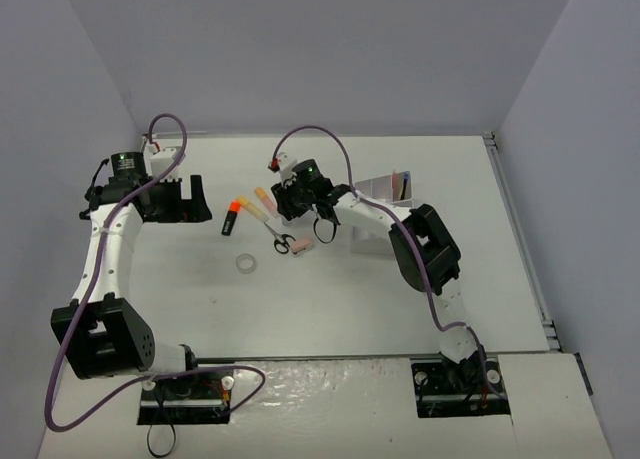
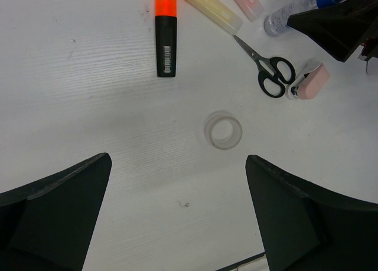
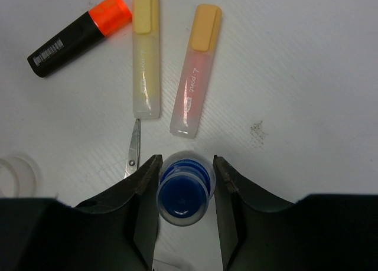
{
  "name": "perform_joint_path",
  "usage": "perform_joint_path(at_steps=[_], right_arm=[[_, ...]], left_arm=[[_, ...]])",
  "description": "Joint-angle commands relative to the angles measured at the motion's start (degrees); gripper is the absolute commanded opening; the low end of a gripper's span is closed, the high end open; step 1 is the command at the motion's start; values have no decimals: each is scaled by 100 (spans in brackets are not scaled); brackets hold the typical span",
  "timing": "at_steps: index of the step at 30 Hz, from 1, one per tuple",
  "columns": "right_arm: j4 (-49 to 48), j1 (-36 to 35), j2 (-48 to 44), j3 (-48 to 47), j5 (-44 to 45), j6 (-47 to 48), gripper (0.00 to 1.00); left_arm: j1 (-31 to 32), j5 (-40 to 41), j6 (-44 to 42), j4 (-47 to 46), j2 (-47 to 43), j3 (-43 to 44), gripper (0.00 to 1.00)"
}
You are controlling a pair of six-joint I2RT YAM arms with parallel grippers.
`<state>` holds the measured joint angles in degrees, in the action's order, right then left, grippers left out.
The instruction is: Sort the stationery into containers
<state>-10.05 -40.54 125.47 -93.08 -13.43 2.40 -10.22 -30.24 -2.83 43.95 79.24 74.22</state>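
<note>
Grasp step: right gripper (image 3: pixel 186 160) clenched on blue-capped bottle (image 3: pixel 183 195), bottom centre; left gripper (image 2: pixel 178 159) spread, empty. Next: lift, carry to tray (image 1: pixel 378 185), centre-right.

Even, diffuse light from above; bench (image 1: pixel 350 299) rendered bright white, slightly washed out. Soft shadows cast beside arms. Bench seen greyer in left wrist view; left hand (image 2: pixel 177 170) fingers (image 2: pixel 53 218) lost in black, edges blurred. Right wrist view sharp; faint shadow cast beside bottle (image 3: pixel 183 191).
</note>
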Motion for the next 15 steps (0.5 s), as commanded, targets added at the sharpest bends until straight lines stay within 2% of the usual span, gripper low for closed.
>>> perform_joint_path(at_steps=[1,5,10,15], right_arm=[[-357,95,-899,-262,53,-181,0],[-363,360,-1546,-211,-77,-497,0],[-180,1031,-2755,418,-244,-996,0],[478,1343,-3731,1052,415,-613,0]], left_arm=[[-51,-89,-6,-185,-14,260,97],[-44,-49,-28,-193,-16,251,97],[-51,194,-124,-115,-35,255,97],[-57,290,-159,-199,-150,130,97]])
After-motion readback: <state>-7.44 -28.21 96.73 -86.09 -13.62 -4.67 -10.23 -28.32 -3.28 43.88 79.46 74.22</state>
